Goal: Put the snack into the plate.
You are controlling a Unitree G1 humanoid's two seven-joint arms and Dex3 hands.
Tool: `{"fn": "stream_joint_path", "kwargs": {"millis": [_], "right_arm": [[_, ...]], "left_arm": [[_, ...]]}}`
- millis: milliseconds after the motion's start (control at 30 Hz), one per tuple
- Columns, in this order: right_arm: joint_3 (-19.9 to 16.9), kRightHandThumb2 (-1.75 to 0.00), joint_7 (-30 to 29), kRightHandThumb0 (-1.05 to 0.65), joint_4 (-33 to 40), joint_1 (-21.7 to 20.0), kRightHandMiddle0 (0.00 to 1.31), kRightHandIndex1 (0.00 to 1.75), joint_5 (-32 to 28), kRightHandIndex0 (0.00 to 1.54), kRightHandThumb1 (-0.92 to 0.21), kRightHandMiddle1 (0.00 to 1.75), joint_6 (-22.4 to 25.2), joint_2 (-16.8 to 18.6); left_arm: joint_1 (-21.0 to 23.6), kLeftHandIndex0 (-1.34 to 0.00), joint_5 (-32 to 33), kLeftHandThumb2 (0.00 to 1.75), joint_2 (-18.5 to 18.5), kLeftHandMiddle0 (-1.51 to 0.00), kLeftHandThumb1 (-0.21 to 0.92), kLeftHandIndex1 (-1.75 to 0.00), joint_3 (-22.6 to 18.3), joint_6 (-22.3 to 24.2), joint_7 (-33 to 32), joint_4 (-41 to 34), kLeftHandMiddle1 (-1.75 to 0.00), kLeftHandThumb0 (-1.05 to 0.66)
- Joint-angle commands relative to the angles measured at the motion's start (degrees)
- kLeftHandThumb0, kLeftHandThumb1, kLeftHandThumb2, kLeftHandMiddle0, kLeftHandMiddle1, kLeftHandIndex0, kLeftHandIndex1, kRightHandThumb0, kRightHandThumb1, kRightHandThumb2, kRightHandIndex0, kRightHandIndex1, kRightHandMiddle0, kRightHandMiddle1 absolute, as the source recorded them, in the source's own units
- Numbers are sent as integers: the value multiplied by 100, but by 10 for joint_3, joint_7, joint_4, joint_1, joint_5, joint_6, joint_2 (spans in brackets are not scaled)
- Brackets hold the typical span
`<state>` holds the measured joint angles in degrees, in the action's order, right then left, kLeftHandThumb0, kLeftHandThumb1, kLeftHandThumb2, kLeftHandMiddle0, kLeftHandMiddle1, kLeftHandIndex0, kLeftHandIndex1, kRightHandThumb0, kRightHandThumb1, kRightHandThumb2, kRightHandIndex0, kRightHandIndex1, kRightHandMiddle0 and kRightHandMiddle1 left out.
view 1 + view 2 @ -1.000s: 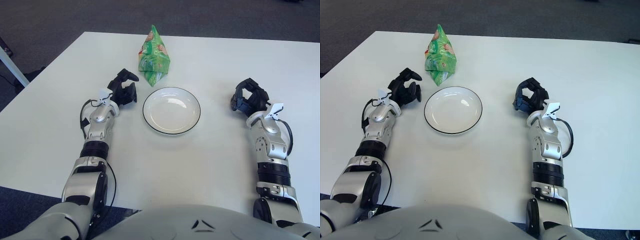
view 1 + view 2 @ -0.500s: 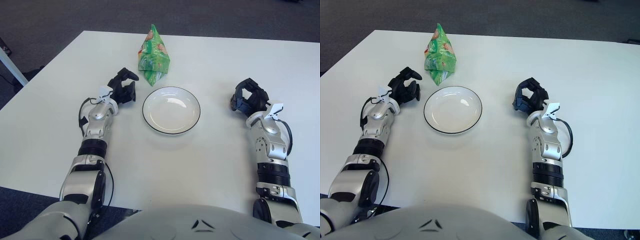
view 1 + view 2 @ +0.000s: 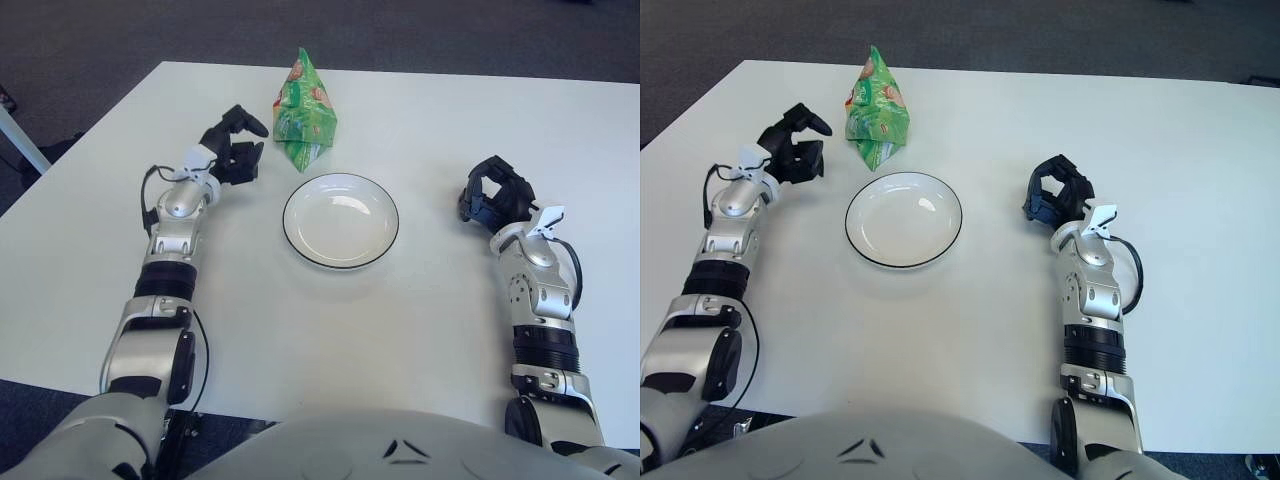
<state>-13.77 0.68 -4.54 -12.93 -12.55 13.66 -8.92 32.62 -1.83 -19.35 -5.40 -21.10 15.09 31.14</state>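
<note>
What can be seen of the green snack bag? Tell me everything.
The green snack bag is a glossy, crinkled foil pouch printed with red and orange shapes. It looks sealed and puffed, its pointed top rising away from the robot. It sits on the white table just behind the empty plate. The left hand is beside it, not touching.

- snack bag (image 3: 305, 110): bright green with red and orange printed patches
- plate (image 3: 340, 220): white with a thin black rim
- table (image 3: 400, 320): plain white
- left hand (image 3: 234, 148) and right hand (image 3: 493, 193): black fingers on silver forearms
- floor beyond the table: dark grey
</note>
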Motion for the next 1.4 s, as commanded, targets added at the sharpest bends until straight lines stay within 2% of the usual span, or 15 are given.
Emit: {"fn": "stream_joint_path", "kwargs": {"millis": [0, 200, 300, 633, 700, 767, 833, 900, 933, 967, 1067, 1133, 1200, 1300, 1367], "right_arm": [[1, -124, 1, -46, -32, 24, 56, 175, -3, 127, -38, 175, 28, 10], [1, -123, 2, -46, -34, 24, 56, 175, -3, 127, -39, 175, 27, 10], [1, -123, 4, -46, -35, 24, 56, 175, -3, 127, -39, 175, 27, 9], [-1, -123, 10, -46, -37, 25, 56, 175, -3, 127, -39, 175, 26, 9], [-1, -123, 10, -46, -36, 25, 56, 175, -3, 127, -38, 175, 27, 8], [-1, -124, 10, -46, -36, 25, 56, 175, -3, 126, -38, 175, 27, 8], [0, -124, 10, -46, -34, 27, 56, 175, -2, 126, -38, 175, 27, 9], [0, -124, 9, -46, -34, 27, 56, 175, -2, 126, -38, 175, 27, 10], [0, -124, 9, -46, -34, 27, 57, 175, -2, 126, -38, 175, 26, 10], [0, -124, 9, -46, -34, 27, 57, 175, -2, 126, -38, 175, 26, 10], [1, -124, 10, -46, -35, 27, 57, 175, -1, 126, -38, 175, 24, 9], [1, -124, 11, -46, -35, 27, 57, 175, -1, 126, -38, 175, 24, 9], [1, -124, 11, -46, -36, 28, 57, 175, -1, 126, -38, 175, 23, 8], [2, -124, 10, -46, -35, 29, 57, 175, 0, 126, -38, 175, 23, 9], [2, -124, 10, -46, -34, 29, 57, 175, 0, 126, -38, 175, 23, 9]], "left_arm": [[38, -31, -30, 78, -17, -93, 74, -175, 15, -33, -13, 12, -175, -37], [80, -30, -94, 76, -43, -84, 75, -175, 38, -97, -54, 58, -175, -37], [98, -30, -156, 76, -65, -79, 75, -175, 61, -134, -101, 83, -175, -37], [145, -29, -262, 74, -103, -70, 76, -175, 107, -193, -199, 122, -173, -37], [161, -28, -303, 73, -116, -68, 77, -175, 125, -206, -232, 129, -172, -37], [179, -25, -342, 88, -126, -61, 66, -175, 146, -215, -267, 138, -167, -19], [197, -22, -375, 89, -131, -56, 64, -175, 166, -224, -297, 149, -162, -10], [215, -15, -401, 75, -137, -45, 74, -175, 186, -237, -315, 164, -158, -5], [225, -16, -412, 67, -141, -37, 80, -175, 197, -246, -317, 174, -146, -15], [233, -10, -419, 69, -144, -31, 77, -157, 206, -252, -320, 182, -132, -29], [264, -3, -451, 78, -153, -22, 69, -128, 239, -267, -333, 217, -106, -48], [276, -2, -465, 79, -156, -19, 67, -117, 253, -274, -347, 232, -95, -54], [305, -1, -515, 77, -164, -17, 66, -109, 292, -272, -388, 258, -88, -59], [338, 0, -578, 52, -171, -10, 79, -75, 344, -269, -451, 283, -53, -80], [352, 0, -604, 43, -173, -8, 83, -62, 369, -271, -486, 295, -41, -86]]}}
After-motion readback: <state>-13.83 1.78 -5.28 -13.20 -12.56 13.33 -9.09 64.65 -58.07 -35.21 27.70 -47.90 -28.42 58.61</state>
